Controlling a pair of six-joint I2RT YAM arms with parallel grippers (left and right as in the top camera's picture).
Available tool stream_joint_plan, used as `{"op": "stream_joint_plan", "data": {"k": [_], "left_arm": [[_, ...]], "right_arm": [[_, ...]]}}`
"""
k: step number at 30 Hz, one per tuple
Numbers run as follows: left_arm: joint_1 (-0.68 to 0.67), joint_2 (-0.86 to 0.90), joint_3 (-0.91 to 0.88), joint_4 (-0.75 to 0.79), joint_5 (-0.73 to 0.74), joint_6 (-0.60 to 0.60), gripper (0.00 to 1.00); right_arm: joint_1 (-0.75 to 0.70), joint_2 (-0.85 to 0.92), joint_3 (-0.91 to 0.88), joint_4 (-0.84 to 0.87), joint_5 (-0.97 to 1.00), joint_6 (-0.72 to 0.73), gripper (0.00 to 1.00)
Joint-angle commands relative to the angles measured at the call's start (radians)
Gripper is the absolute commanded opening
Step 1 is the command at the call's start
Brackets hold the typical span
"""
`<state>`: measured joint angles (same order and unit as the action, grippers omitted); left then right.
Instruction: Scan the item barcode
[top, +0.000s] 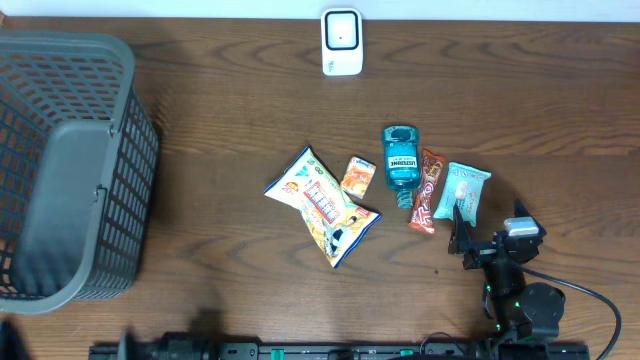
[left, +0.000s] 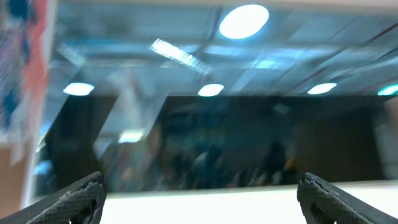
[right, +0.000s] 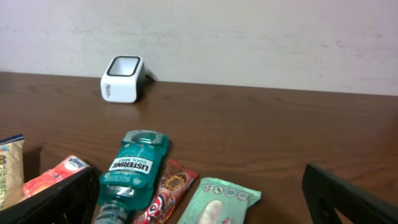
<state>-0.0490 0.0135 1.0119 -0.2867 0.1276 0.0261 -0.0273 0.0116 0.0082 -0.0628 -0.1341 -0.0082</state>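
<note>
Presumably the pouch (top: 463, 190), flat on the worktop (top: 230, 100) beside the bar (top: 426, 190), is meant; the right gripper (top: 460, 232) is held open, empty, near it. Light, crinkly film is expected, best pinched at a sealed edge.

A dark brown wood-grain table (top: 250, 90) meets a plain off-white wall (right: 249, 37), and blurred round white ceiling lights (left: 244, 20) glow above.

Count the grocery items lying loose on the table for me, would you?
5, clustered mid-table: a large snack bag, a small orange packet, a Listerine bottle, a red snack bar and, rightmost, a teal packet. Walls of the basket could hide more.
</note>
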Motion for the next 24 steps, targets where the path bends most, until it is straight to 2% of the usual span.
{"op": "stream_joint_plan", "data": {"k": [1,4,8,10,12,14,24], "left_arm": [[0.041,-0.011,-0.122,0.006,-0.185,-0.002,0.98],[0.054,-0.011,-0.175,0.018,-0.203,-0.002,0.98],[0.053,-0.011,-0.243,0.107,-0.187,-0.002,0.98],[0.053,-0.011,-0.267,0.138,-0.119,-0.002,0.98],[0.053,-0.011,-0.301,0.169,0.011,-0.002,0.98],[0.053,-0.011,-0.332,0.204,0.061,-0.002,0.98],[0.046,-0.011,-0.466,0.304,0.075,-0.092,0.98]], "right_arm": [[0.016,-0.006,-0.003,-0.002,0.005,0.011,0.99],[0.016,-0.006,-0.003,-0.002,0.005,0.011,0.99],[0.016,-0.006,-0.003,-0.002,0.005,0.01,0.99],[0.016,-0.006,-0.003,-0.002,0.005,0.011,0.99],[0.016,-0.006,-0.003,-0.002,0.005,0.011,0.99],[0.016,-0.006,-0.003,-0.002,0.005,0.011,0.99],[0.016,-0.006,-0.003,-0.002,0.005,0.011,0.99]]}}
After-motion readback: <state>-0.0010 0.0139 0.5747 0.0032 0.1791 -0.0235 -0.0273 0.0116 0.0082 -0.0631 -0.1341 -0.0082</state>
